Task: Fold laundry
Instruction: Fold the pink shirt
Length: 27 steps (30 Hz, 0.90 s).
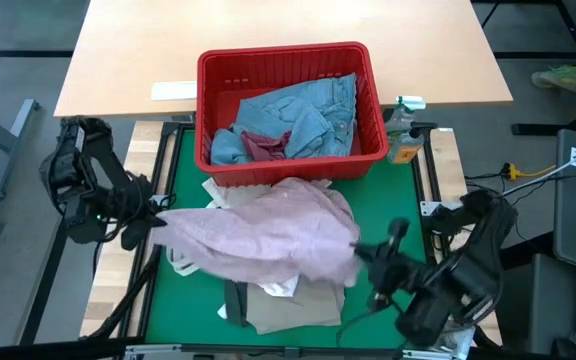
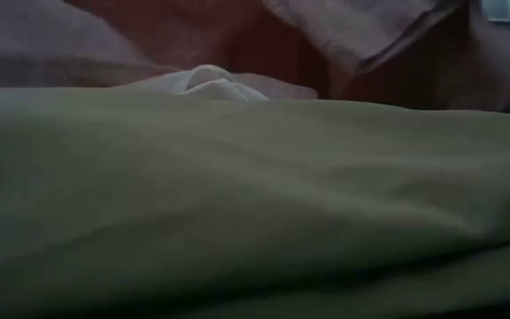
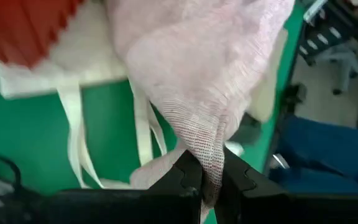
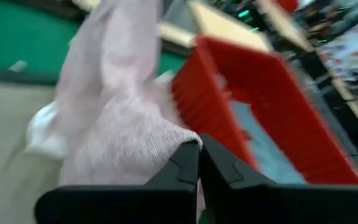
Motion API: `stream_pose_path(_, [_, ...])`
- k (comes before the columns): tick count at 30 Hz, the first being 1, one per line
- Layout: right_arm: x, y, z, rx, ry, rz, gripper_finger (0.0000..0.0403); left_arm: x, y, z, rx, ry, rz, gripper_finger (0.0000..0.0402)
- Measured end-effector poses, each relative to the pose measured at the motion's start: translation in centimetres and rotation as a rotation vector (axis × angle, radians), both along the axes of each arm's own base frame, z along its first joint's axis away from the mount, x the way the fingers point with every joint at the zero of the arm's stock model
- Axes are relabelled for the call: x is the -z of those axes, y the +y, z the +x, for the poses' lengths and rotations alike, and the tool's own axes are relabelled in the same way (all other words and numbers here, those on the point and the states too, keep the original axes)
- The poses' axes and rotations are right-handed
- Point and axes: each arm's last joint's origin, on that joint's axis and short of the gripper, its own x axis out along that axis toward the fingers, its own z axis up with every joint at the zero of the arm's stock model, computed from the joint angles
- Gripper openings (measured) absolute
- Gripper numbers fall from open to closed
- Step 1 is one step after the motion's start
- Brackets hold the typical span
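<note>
Folding has barely begun: the mottled pink top [image 1: 268, 232] hangs stretched between the left gripper [image 3: 207, 180], clenched on one edge at the mat's left, and the right gripper [image 4: 197, 163], pinching its other edge at the right. Beige trousers [image 1: 293, 305], folded flat, lie beneath. Denim jeans [image 1: 303, 112] wait in the red basket [image 1: 290, 60] at the far edge of the green mat [image 1: 393, 195], by a wooden table [image 1: 268, 25].

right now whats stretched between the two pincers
The mottled pink top spans the gap in the high view: the left pincer is shut on one edge, the right pincer on the other. Beige trousers lie beneath.
</note>
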Motion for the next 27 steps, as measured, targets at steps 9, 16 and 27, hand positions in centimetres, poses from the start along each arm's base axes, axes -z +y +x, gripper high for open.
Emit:
stream_pose_path(9, [-3.8, -6.5, -0.8, 0.182, -0.157, 0.030, 0.0004, -3.2, 2.6, 0.7, -0.194, -0.235, 0.138, 0.0011])
stream_pose_path(16, [-5.6, -10.8, -1.7, 0.304, -0.218, 0.013, 0.0004, -7.6, 5.6, -0.7, -0.340, -0.413, 0.243, 0.0011])
stream_pose_path(27, [-7.4, -14.5, -3.7, 0.414, -0.279, 0.002, 0.0005, -10.5, 7.5, -2.0, -0.479, -0.522, 0.425, 0.0011])
